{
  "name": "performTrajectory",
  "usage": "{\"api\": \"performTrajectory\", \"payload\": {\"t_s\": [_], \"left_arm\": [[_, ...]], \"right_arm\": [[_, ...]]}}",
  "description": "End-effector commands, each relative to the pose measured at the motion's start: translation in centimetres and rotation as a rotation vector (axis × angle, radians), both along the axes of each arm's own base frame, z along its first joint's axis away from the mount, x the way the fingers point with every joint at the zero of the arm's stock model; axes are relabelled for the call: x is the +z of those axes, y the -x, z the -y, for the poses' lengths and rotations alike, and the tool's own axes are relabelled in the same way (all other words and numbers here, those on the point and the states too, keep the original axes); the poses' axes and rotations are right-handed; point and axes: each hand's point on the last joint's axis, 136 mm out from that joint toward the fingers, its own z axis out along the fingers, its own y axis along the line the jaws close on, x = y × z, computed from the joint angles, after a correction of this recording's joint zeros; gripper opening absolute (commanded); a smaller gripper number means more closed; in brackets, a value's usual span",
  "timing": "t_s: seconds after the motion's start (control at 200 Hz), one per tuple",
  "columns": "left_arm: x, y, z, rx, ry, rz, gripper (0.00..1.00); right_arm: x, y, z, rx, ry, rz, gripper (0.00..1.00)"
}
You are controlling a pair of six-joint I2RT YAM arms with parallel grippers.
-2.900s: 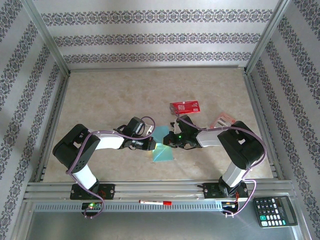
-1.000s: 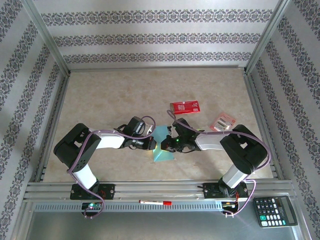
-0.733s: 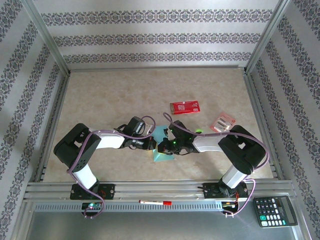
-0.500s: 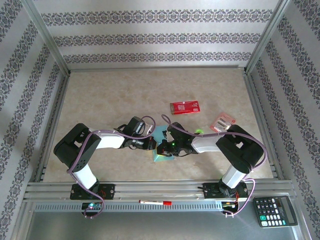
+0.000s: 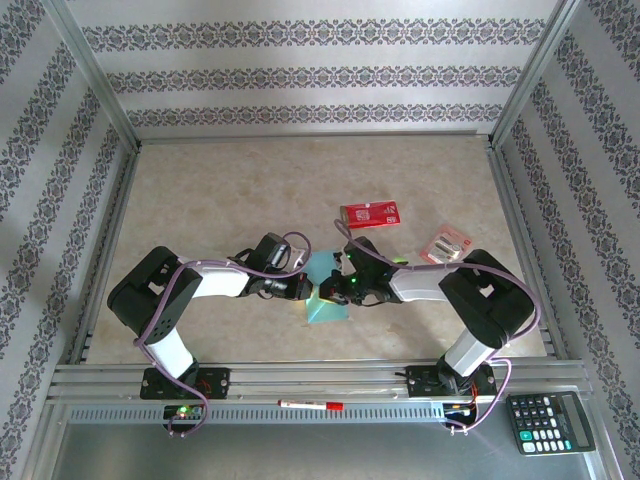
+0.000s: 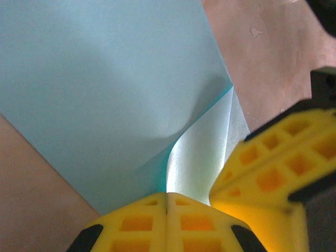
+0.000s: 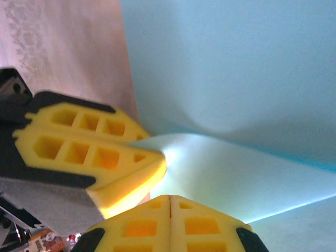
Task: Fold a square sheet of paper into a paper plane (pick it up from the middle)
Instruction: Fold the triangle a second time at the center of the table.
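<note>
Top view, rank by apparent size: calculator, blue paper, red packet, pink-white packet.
1. Black calculator, possibly nearer the camera.
2. Light-blue square paper sheet, partly covered.
3. Red rectangular packet and pink-white packet: alike, unranked.

Light-blue sheet (image 6: 105, 79), yellow fingers (image 6: 137, 227)

Seen from above, the left arm reaches in from its base at 7 o'clock, elbow out toward 9. The right arm reaches from 5 o'clock, elbow toward 3. The left gripper (image 5: 306, 289) and right gripper (image 5: 330, 289) meet tip to tip, the left clamped on the sheet of paper (image 5: 328, 311), the right shut and moving over it.
</note>
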Motion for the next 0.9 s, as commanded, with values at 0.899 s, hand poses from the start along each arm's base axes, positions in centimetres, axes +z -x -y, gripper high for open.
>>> {"api": "performTrajectory", "payload": {"t_s": [0.899], "left_arm": [[3.8, 1.4, -2.7, 0.128, -0.031, 0.020, 0.39]], "right_arm": [[-3.6, -0.3, 2.9, -0.013, 0.090, -0.038, 0.02]]}}
